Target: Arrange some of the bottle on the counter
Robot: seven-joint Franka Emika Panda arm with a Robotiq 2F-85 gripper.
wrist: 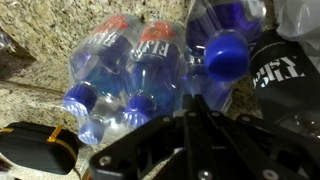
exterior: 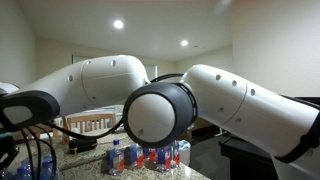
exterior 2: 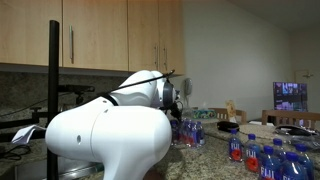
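Bottles: clear, blue-capped, red-and-blue labels, bunched together on the speckled table, just beyond the hand. Hand: fingers together, apparently gripping nothing, though the tips show poorly.

Clear bottles with blue caps and red-blue labels sit bunched together on the speckled counter, just beyond the fingers, caps nearest them.
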